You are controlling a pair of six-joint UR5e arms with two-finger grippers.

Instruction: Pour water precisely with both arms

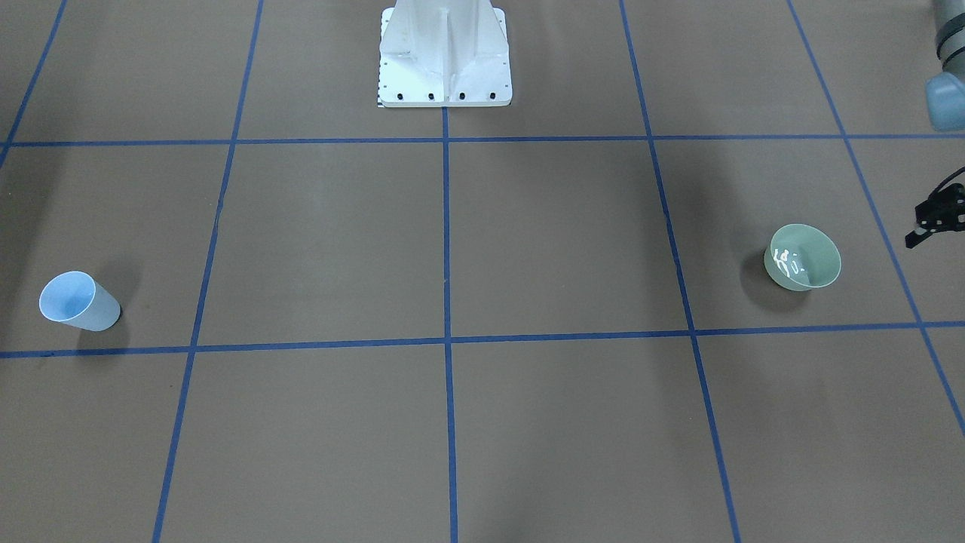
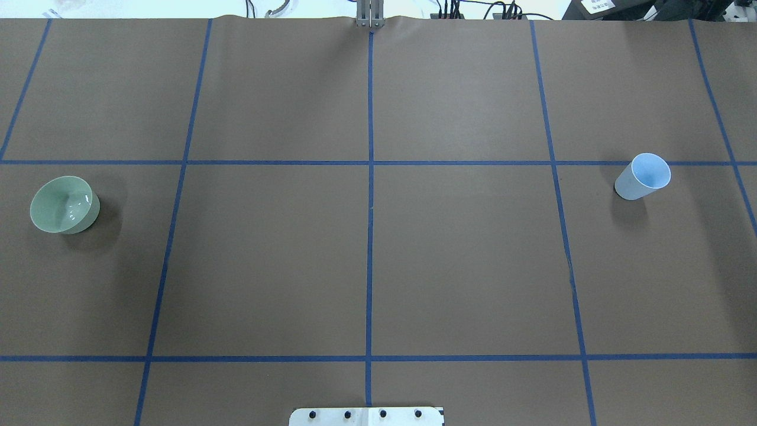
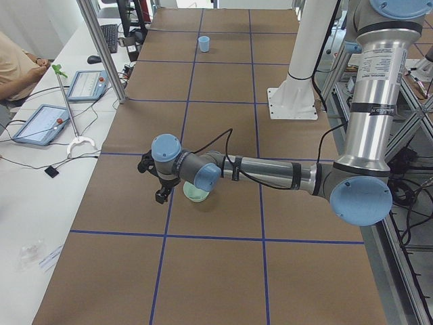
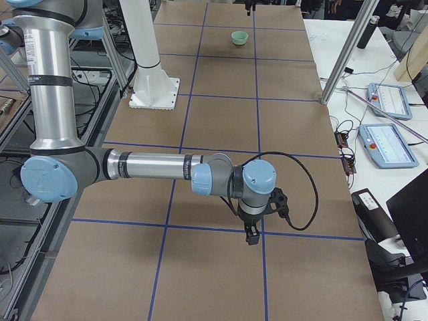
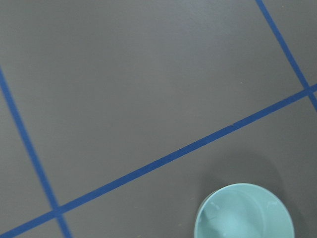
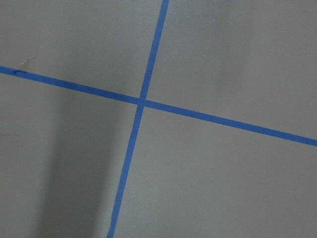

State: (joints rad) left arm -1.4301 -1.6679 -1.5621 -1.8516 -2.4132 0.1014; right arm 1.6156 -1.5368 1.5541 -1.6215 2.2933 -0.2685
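A pale green bowl (image 1: 803, 256) (image 2: 64, 204) stands on the table at my left, and glints inside it look like water. At the opposite end a light blue cup (image 1: 79, 302) (image 2: 643, 176) stands upright. My left arm (image 3: 270, 172) reaches over the table. Its gripper (image 3: 161, 195) hangs just beyond the bowl (image 3: 196, 195) without touching it and shows only partly at the front view's edge (image 1: 923, 230). The left wrist view shows the bowl (image 5: 244, 210) at its bottom right. My right arm (image 4: 154, 166) holds its gripper (image 4: 252, 235) above bare table. I cannot tell whether either gripper is open or shut.
The white pedestal base (image 1: 445, 56) stands at the table's middle back edge. Blue tape lines (image 2: 369, 236) divide the brown surface into squares. A side bench holds tablets (image 3: 40, 122) and cables, with a person's arm (image 3: 13, 68) beside it. Metal posts (image 3: 101, 47) rise at the table's edge.
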